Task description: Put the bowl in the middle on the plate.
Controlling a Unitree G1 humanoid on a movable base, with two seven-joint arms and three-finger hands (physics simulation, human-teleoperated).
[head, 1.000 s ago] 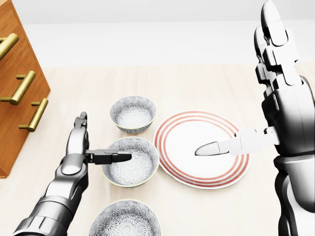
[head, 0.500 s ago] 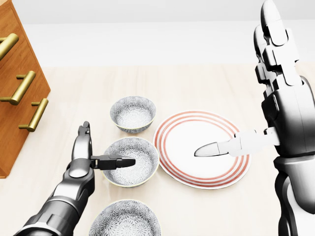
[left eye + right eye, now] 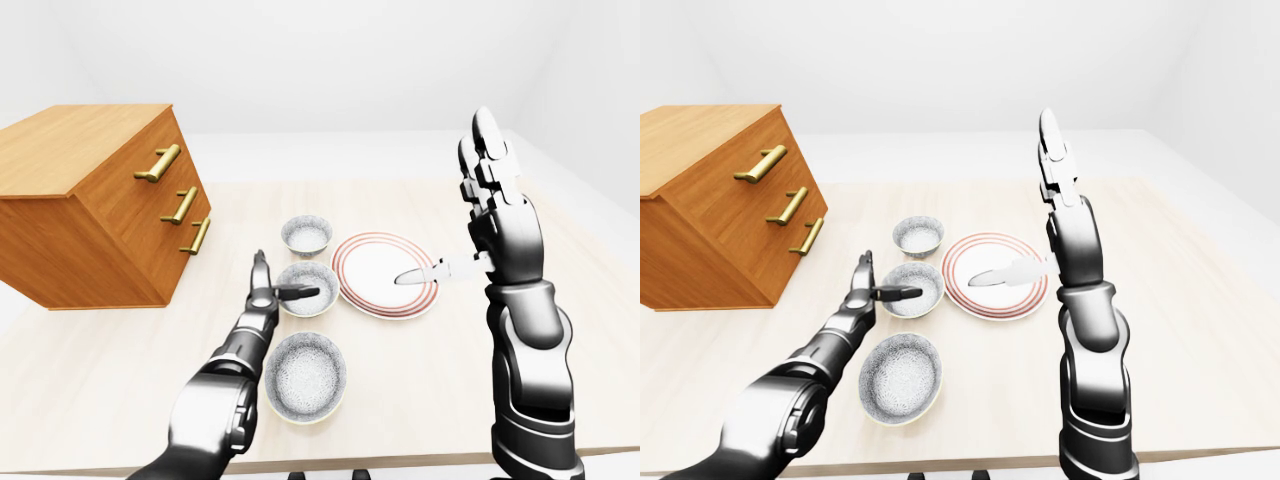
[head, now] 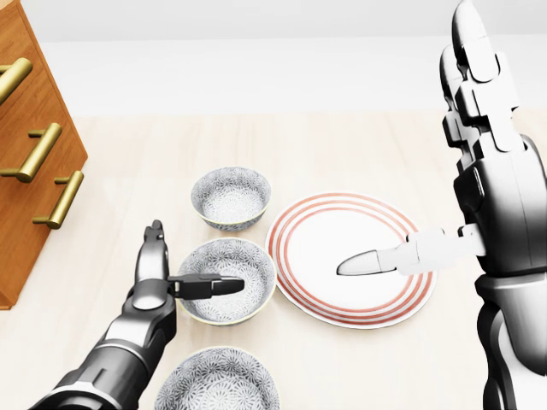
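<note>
Head view: our left hand [image 4: 162, 286] straddles the left rim of the middle bowl [image 4: 244, 266]. One finger reaches over the inside and one stands outside; they are apart, not clamped. The plate [image 4: 342, 224] lies just to the right of the bowl, under our right hand [image 4: 487, 179], which is raised with its fingers spread. We judge the step to be grasping. Next we need to pinch the rim, lift, and carry the bowl toward the right hand.

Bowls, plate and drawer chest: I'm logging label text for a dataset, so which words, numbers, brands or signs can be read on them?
None: no word, number, brand or sign shows anywhere.
The middle bowl and the other two bowls carry only a grey speckled pattern, the plate only red rings, and the wooden drawer chest only brass handles.
</note>
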